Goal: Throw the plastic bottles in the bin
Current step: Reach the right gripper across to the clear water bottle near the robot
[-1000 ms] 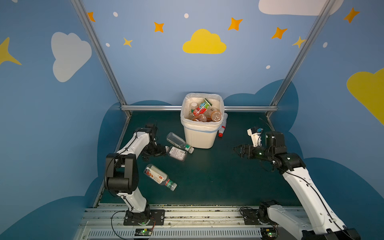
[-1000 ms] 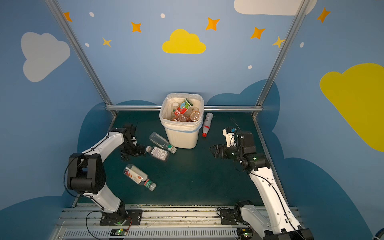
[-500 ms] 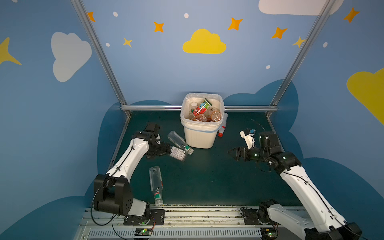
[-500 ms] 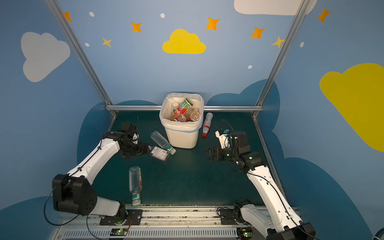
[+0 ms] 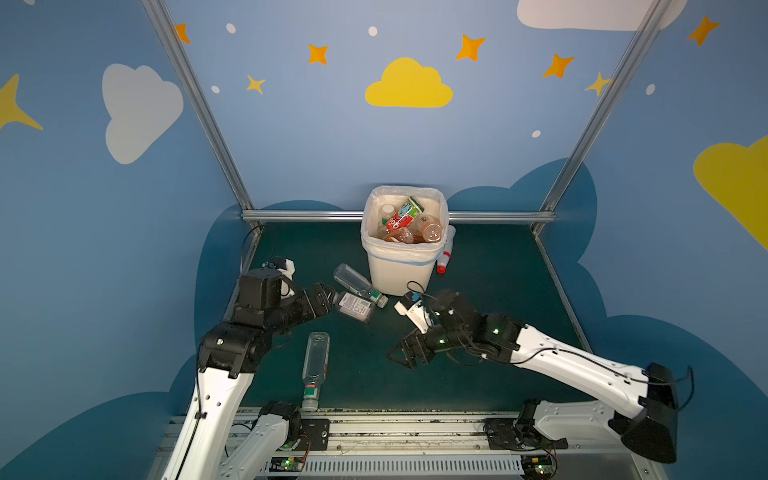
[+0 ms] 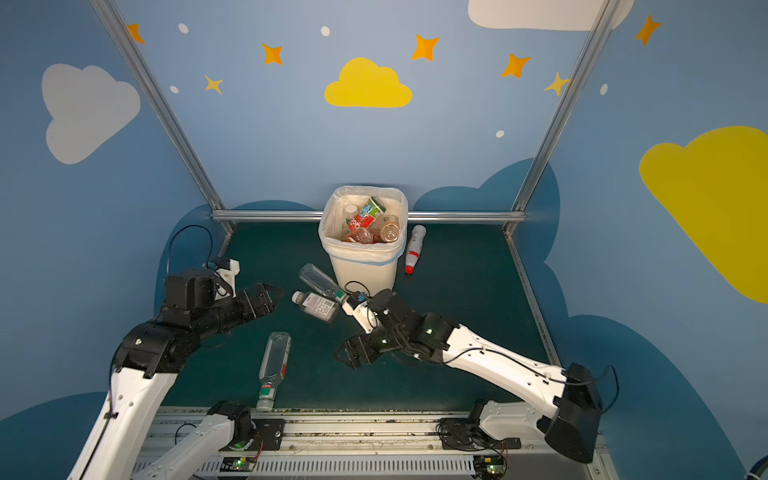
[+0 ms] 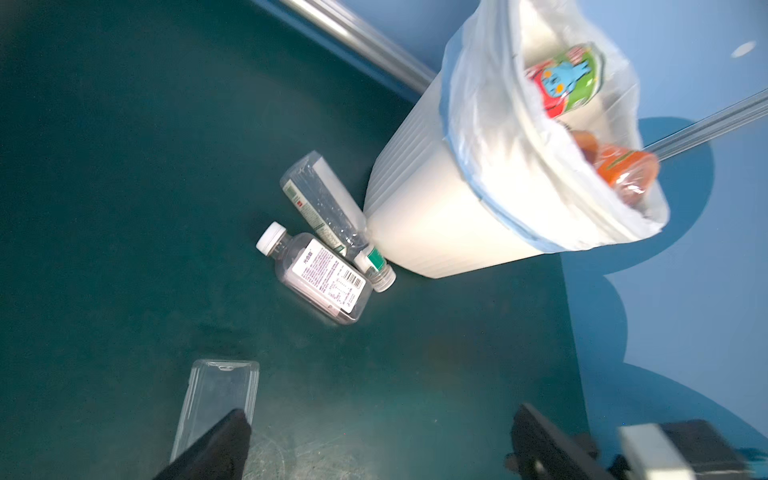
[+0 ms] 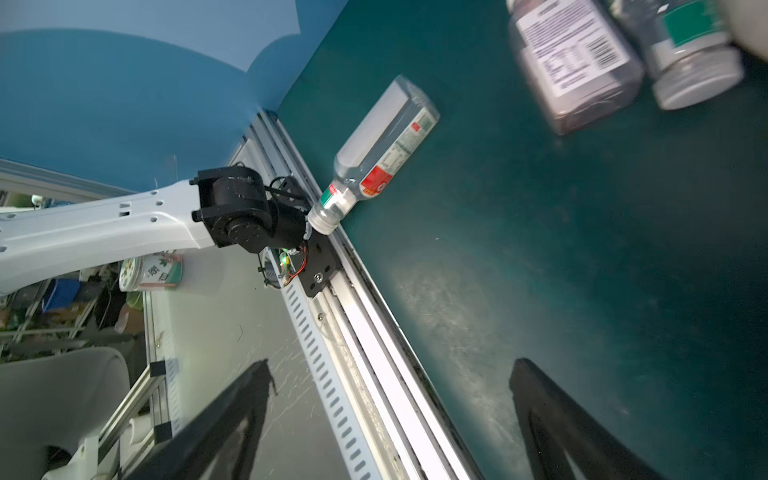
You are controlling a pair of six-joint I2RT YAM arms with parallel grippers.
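Cream-white bin [image 5: 399, 270] is set at the back middle of the bench [image 5: 478, 332], against the rear rail, with the bag liner folded over its rim. It is packed almost to the rim with bottles [image 5: 405, 224]; red, green and orange labels are seen on top.

Four more are seen lying outside on the bench:
- green-necked clear bottle [image 7: 324, 208], with its shoulder touching the bin's front wall
- white-capped bottle [image 7: 320, 276] with a barcode label, pressed alongside the green-necked one
- long clear bottle [image 5: 316, 365], well apart from the bin, with its cap at the bench's front edge rail
- red-capped white bottle [image 6: 414, 247], laid just beside the bin's right wall

Left fingers [image 6: 262, 297] are spread wide and empty; they are aimed at the white-capped bottle, near it but not touching. Right fingers [image 6: 353, 353] are also spread wide and empty, held over bare bench right of the long clear bottle.
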